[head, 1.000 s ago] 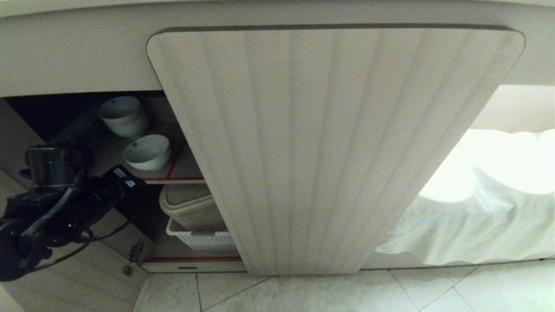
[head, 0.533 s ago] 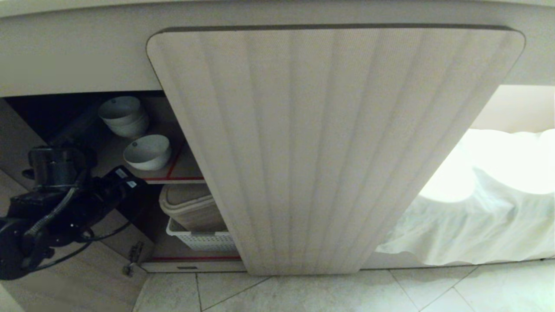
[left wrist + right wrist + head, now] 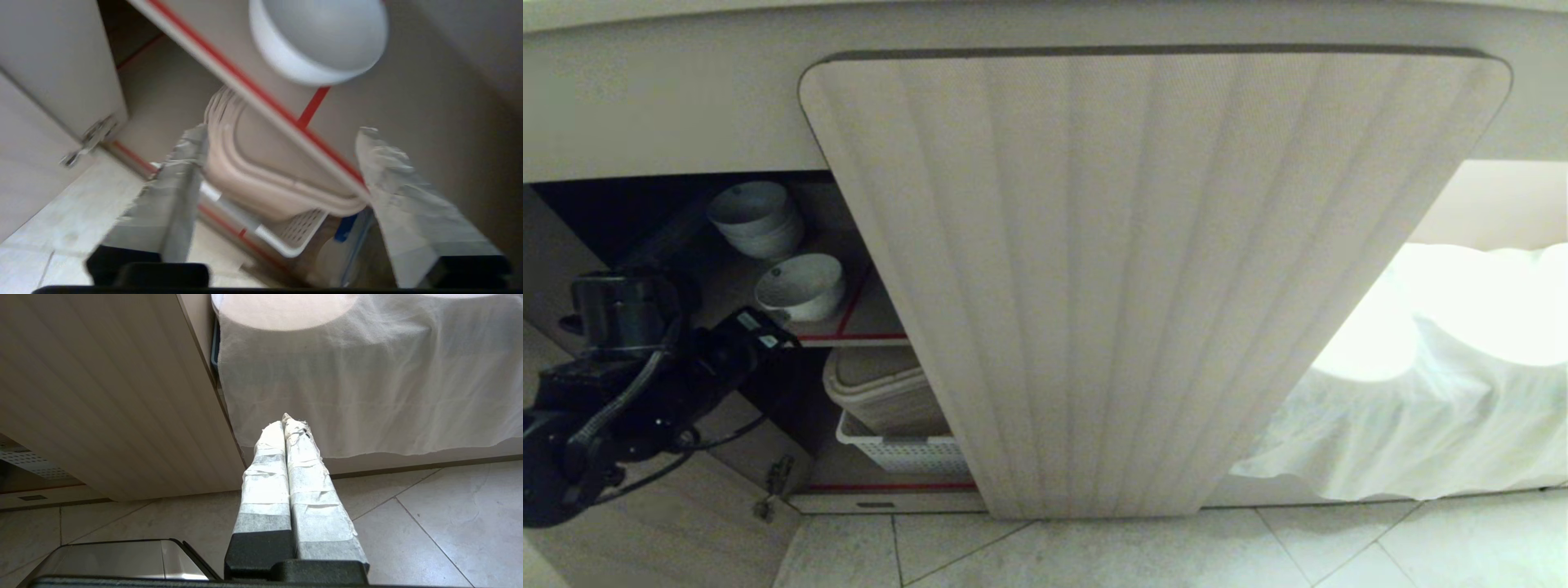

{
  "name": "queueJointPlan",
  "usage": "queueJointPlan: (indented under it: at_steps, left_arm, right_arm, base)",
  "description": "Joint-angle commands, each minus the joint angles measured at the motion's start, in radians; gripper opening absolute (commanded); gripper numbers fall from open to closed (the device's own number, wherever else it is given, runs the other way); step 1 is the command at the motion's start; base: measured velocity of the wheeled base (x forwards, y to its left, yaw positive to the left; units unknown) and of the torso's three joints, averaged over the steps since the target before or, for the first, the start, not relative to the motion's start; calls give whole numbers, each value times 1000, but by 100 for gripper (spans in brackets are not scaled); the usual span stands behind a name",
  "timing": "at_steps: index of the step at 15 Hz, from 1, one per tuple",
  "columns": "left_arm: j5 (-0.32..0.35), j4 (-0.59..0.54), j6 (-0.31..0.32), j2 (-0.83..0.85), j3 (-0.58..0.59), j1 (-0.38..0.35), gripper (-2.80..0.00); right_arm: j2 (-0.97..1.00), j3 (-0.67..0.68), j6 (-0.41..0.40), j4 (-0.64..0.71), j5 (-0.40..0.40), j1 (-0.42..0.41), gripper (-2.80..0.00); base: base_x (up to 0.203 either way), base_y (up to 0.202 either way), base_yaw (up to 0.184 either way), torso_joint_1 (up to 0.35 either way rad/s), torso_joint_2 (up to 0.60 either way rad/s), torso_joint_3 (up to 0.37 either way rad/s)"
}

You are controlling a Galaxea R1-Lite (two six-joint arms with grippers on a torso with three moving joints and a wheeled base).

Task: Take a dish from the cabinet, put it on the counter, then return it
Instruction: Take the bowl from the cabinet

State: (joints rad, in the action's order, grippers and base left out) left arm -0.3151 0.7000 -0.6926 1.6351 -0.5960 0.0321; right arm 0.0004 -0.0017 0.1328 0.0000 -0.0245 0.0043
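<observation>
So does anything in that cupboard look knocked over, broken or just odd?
Nothing stands out. The white bowl sits upright on the upper shelf, a stack of bowls behind it. Below, a beige tub sits in a white basket. The left pincer is open just outside, holding nothing.

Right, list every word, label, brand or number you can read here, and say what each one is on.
No text can be read in any view.
White stickers on the left arm's black housing, by the open cabinet: too small and blurred to read.
Dish on the red-edged shelf: a tiny dark mark inside near the rim, no legible print.
Fluted door, white cloth, taped right gripper: no lettering visible.
</observation>
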Motion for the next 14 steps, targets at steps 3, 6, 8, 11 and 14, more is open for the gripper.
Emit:
queueJointPlan:
  at_steps: [3,6,8,11,14]
  left_arm:
    - [-4,24,-4,12,1,-1,0]
    - [-6,25,-15,22,1,-4,0]
    - [-31,26,-22,40,-3,-20,0]
    - [-38,24,-49,59,-35,-45,0]
    - [-37,24,-61,81,-48,-46,0]
  right_arm:
    - [0,0,1,0,0,0,-280]
    - [0,0,1,0,0,0,-280]
    - [0,0,1,0,0,0,-280]
    - [0,0,1,0,0,0,-280]
    - [0,0,1,0,0,0,-280]
  base:
    - [0,0,0,0,0,0]
    - [0,0,0,0,0,0]
    - [0,0,0,0,0,0]
    - [0,0,0,0,0,0]
    - [0,0,0,0,0,0]
